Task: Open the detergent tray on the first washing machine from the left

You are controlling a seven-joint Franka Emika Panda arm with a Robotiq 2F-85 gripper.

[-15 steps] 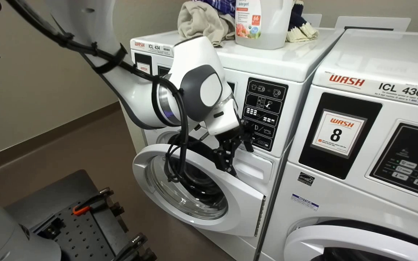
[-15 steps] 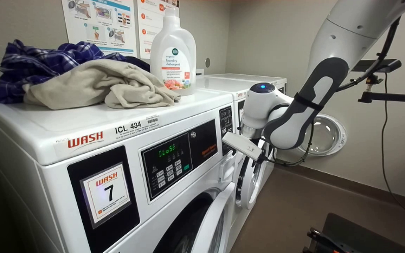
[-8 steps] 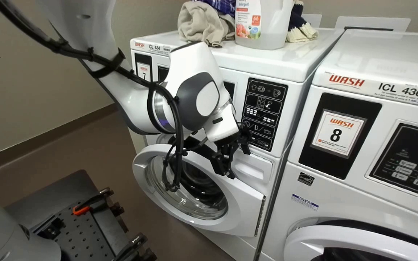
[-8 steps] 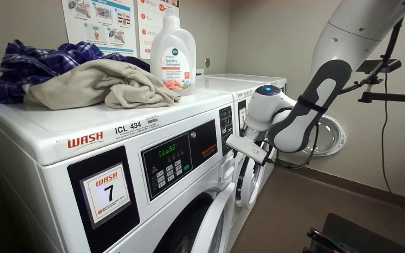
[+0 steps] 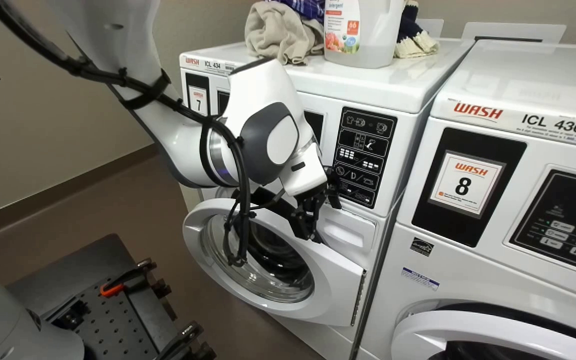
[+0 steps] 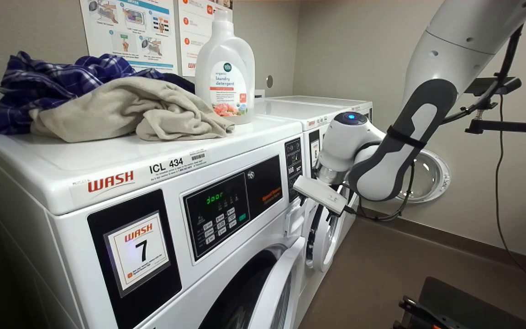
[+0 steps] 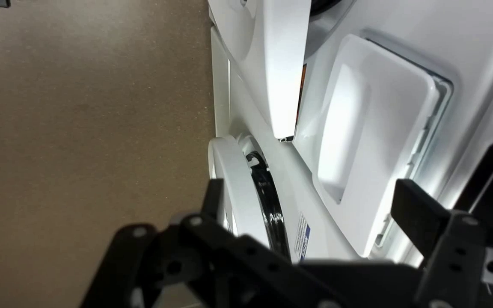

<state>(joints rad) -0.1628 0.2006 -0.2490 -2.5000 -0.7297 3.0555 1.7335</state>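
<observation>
The first washing machine (image 5: 388,80) is white, with a "7" sticker and an "ICL 434" label; it also shows in an exterior view (image 6: 107,192). Its white detergent tray (image 5: 350,232) sits under the dark button panel, partly hidden by my gripper (image 5: 326,220). In the wrist view the tray (image 7: 383,124) has a recessed handle hollow and stands slightly proud, with a gap along one long edge. My gripper (image 7: 310,188) is open and empty in front of the tray. One finger (image 7: 417,209) is near the tray's panel-side edge; whether it touches cannot be told.
The washer's round door (image 5: 338,290) hangs open below the gripper. A second washer (image 5: 513,125) with an "8" sticker stands beside it, its door open. A detergent bottle (image 6: 225,82) and clothes (image 6: 121,109) lie on top. A cable (image 5: 240,220) hangs from the arm.
The arm and gripper have moved left and slightly down in an exterior view, a little away from the machine. The tray looks the same. The washer display changed its text.
</observation>
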